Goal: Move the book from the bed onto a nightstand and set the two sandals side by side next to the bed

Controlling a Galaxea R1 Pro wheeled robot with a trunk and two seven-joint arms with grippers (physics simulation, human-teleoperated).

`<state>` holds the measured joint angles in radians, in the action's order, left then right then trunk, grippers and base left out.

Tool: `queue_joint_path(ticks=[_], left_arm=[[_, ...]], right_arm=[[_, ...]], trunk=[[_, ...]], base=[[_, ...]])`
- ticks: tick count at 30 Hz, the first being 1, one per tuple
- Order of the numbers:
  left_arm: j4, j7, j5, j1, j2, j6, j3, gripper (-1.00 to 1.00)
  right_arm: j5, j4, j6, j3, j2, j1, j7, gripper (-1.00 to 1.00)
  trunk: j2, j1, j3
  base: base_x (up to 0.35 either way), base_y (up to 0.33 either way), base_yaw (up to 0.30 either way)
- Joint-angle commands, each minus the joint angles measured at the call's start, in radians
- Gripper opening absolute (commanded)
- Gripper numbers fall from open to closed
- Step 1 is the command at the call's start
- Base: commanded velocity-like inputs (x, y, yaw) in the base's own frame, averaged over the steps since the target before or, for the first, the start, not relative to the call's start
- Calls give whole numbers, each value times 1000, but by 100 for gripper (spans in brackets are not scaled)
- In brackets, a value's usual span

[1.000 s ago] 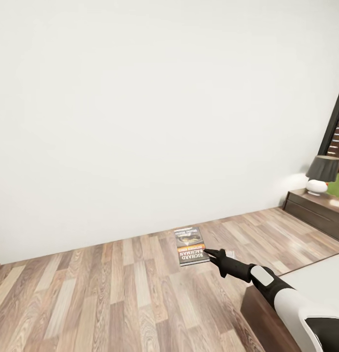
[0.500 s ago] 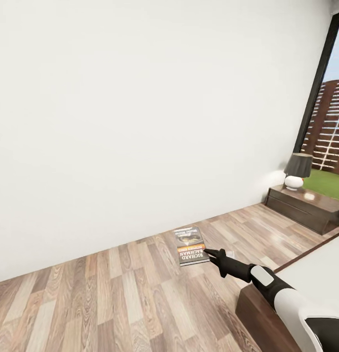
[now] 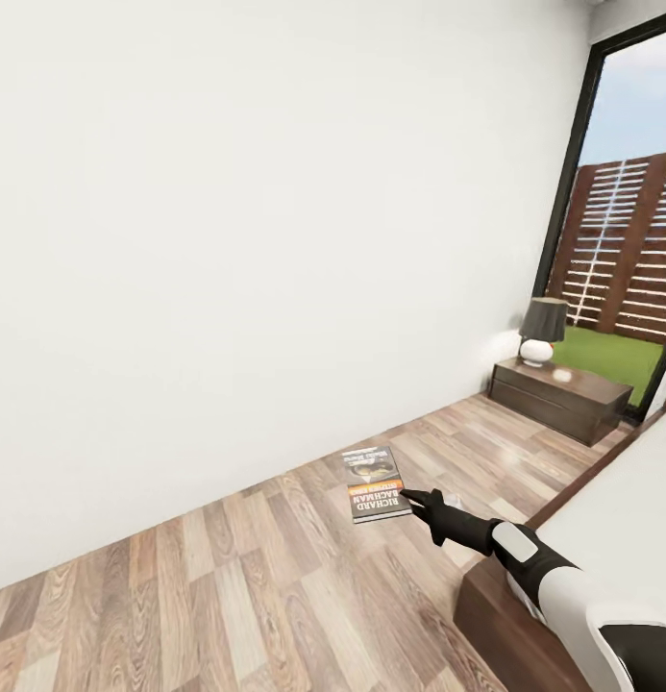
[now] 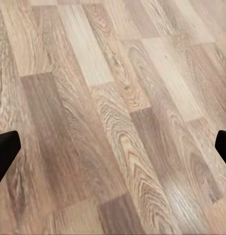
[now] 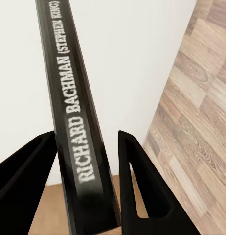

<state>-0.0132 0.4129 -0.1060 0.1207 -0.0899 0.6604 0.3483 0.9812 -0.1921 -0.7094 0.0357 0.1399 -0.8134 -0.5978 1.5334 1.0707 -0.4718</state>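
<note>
Book (image 3: 376, 483) is held flat at the tip of the right gripper (image 3: 416, 499), out over the wooden floor (image 3: 227, 586), cover up, title band toward the robot. In the right wrist view the spine (image 5: 76, 122), lettered "RICHARD BACHMAN", runs between the two black fingers (image 5: 135, 181); one finger touches the book's edge, the other shows a thin gap, so the jaws are clamped on the book or very nearly so.

Left gripper (image 4: 113, 149): fingertips (image 4: 5, 152) sit at opposite edges of the left wrist view, wide apart, with bare floor between them.

Surroundings: white wall (image 3: 275, 211) runs behind the book. Nightstand (image 3: 560, 398) stands well beyond it near the window (image 3: 626, 192), carrying a lamp (image 3: 542, 331) with a black shade. Bed (image 3: 602, 538) lies to the right of the arm, its dark frame under the forearm. Open floor lies between book and nightstand.
</note>
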Motion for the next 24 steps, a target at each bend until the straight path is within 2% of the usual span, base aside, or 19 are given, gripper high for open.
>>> queue_joint_path(ticks=[1, 24], left_arm=[[1, 10, -11, 1, 0, -1, 1, 100], [1, 10, -11, 1, -1, -1, 1, 100]], right_arm=[[10, 0, -5, 0, 0, -1, -2, -100], [10, 0, -5, 0, 1, -1, -2, -100]], trunk=[[1, 0, -1], [1, 0, -1]], base=[[218, 191, -242], [222, 197, -231]])
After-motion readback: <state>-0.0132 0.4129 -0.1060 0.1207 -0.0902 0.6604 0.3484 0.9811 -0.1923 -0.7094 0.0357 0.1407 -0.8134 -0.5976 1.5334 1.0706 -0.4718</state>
